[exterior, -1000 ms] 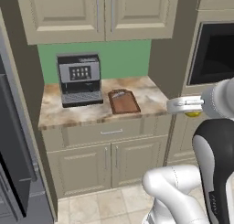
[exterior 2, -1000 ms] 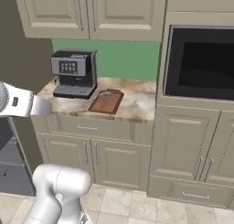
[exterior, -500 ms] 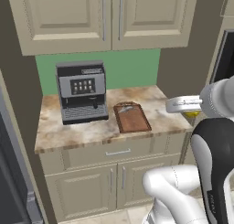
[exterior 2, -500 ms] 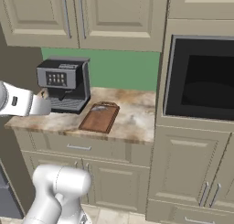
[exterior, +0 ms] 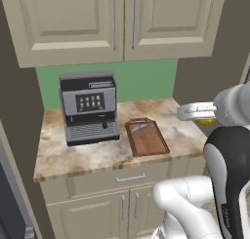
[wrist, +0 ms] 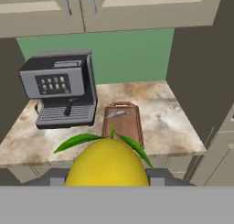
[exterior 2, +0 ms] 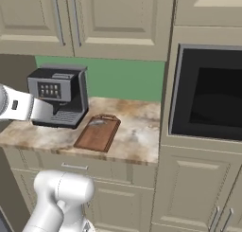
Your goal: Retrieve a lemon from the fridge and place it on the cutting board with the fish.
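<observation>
Jaws grip small round bright yellow lemon (wrist: 108, 162) across its middle; likely light, firm, smooth-skinned, so roll-prone on release.

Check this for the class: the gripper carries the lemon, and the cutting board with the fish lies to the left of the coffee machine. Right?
Not quite. The gripper does carry the lemon, but the cutting board with the fish lies to the right of the coffee machine, as the left base view shows.
</observation>
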Robot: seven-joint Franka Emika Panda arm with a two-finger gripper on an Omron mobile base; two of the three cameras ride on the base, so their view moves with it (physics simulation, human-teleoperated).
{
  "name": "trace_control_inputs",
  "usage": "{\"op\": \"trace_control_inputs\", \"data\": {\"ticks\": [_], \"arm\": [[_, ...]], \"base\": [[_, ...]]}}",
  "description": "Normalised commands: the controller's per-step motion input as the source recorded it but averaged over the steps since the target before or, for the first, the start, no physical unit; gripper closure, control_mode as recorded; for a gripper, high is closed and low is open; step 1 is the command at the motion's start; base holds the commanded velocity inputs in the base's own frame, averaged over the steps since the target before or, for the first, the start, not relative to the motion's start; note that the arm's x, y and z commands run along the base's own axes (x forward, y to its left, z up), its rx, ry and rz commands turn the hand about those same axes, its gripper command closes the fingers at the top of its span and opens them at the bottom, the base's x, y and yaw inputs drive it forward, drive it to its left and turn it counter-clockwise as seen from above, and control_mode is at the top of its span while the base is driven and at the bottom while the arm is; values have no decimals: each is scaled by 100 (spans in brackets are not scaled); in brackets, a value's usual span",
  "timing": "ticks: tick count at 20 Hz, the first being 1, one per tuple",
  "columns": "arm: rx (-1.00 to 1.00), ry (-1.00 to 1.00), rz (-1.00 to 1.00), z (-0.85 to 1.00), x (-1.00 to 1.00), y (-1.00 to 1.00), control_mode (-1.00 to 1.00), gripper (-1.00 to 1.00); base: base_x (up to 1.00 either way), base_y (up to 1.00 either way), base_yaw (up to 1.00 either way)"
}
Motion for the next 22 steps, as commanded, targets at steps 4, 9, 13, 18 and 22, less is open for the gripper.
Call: {"op": "trace_control_inputs", "data": {"ticks": [4,9,13,18,22], "arm": [[0,0,0,0,0,0,100,100],[0,0,0,0,0,0,100,100],[0,0,0,0,0,0,100,100],[0,0,0,0,0,0,100,100],[0,3,0,-4,0,0,-100,100]], "base": [[46,-14,0],[26,-2,0],[11,0,0],[0,0,0],[0,0,0]]}}
